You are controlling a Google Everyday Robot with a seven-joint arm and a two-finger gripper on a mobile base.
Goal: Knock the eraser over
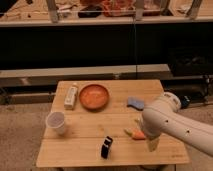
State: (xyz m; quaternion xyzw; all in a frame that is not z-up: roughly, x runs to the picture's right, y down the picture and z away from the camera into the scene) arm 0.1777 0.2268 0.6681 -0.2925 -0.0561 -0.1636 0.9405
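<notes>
The eraser [106, 146], a small black block with a pale stripe, stands upright near the front edge of the wooden table [75, 150]. My white arm [167, 120] reaches in from the right. The gripper [152, 144] hangs down at the arm's end over the table's front right. It is to the right of the eraser with a clear gap between them. An orange carrot [134, 134] lies between the eraser and the gripper, partly hidden by the arm.
A white cup [56, 122] stands at the left. An orange bowl [94, 96] and a long white bar [71, 96] sit at the back. A blue-grey pad [135, 103] lies at the back right. Dark shelving stands behind the table.
</notes>
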